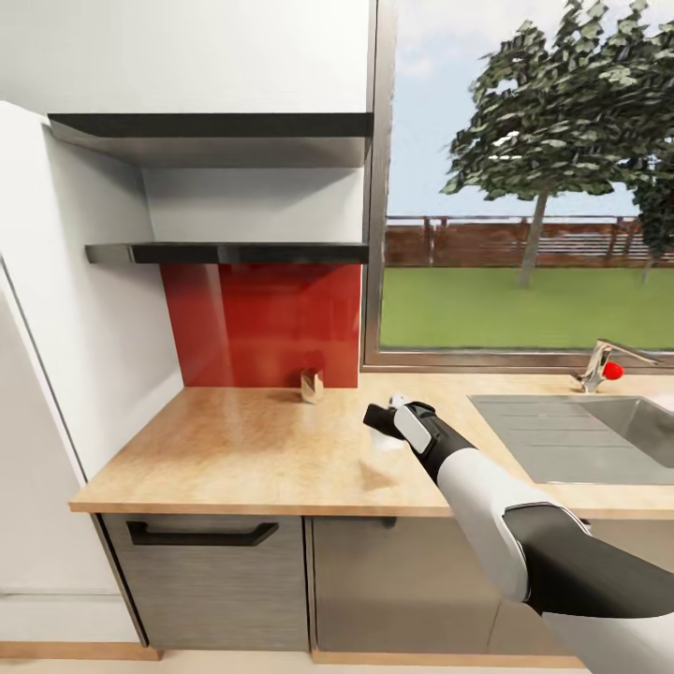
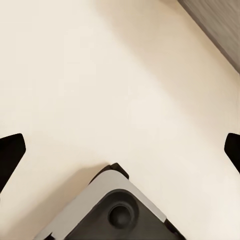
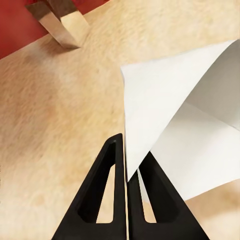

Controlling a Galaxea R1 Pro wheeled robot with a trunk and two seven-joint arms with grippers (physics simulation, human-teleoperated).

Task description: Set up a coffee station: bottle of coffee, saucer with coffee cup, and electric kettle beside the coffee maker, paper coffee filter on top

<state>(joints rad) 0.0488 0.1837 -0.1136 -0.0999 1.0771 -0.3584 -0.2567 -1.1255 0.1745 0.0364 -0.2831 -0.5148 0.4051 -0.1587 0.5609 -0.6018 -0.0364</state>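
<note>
The right gripper [image 3: 126, 172] has its two fingers pressed together on the edge of one white paper filter [image 3: 175, 115], held above the wooden counter [image 1: 253, 449]. One small brown holder [image 1: 312, 385] stands at the red backsplash [image 1: 271, 328]. The left gripper [image 2: 120, 150] has its fingertips far apart and holds nothing, over a pale floor [image 2: 100, 75].
</note>
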